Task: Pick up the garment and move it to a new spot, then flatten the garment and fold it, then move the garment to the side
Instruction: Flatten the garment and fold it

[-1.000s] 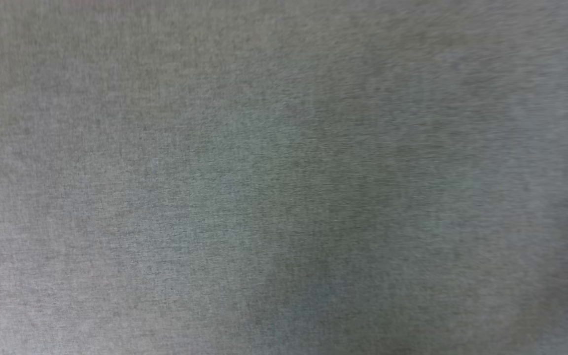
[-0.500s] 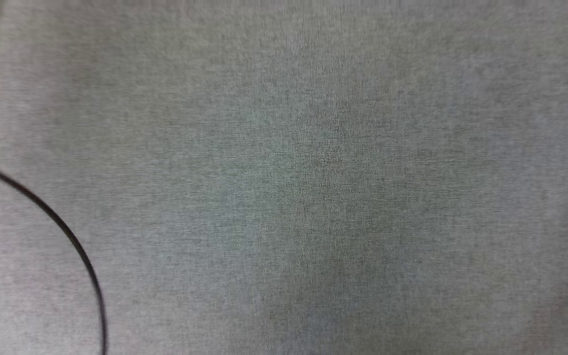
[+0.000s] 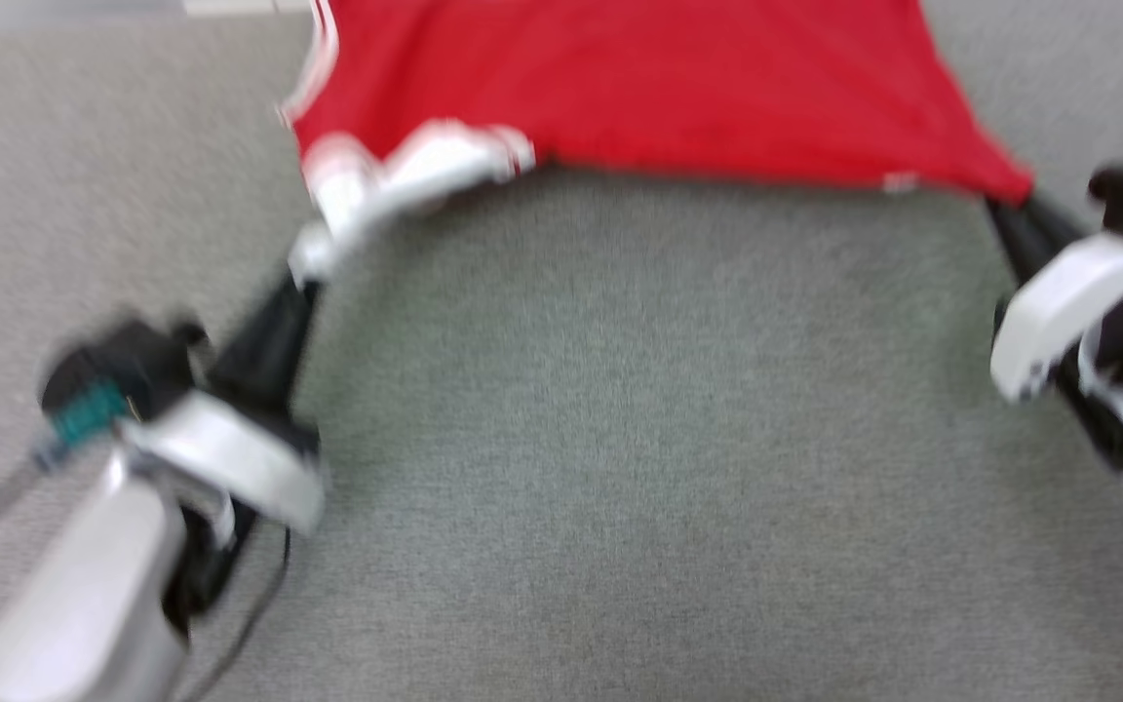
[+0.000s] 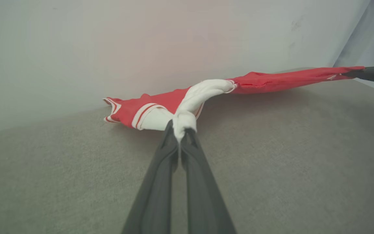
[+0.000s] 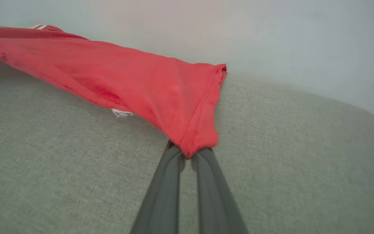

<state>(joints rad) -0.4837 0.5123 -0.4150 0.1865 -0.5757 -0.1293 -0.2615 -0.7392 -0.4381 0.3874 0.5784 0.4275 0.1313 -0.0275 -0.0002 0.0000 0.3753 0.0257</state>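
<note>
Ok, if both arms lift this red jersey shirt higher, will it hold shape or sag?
Likely floppy: the red jersey shirt bunches where the left fingers and right fingers pinch it. Probably light, since two small pinches stretch it out. Its far part may drag on the grey fabric surface.

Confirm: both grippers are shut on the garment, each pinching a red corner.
Wrong for one: the left gripper pinches a white part of the garment, as the left wrist view shows. The right gripper does pinch a red corner; both are shut.
</note>
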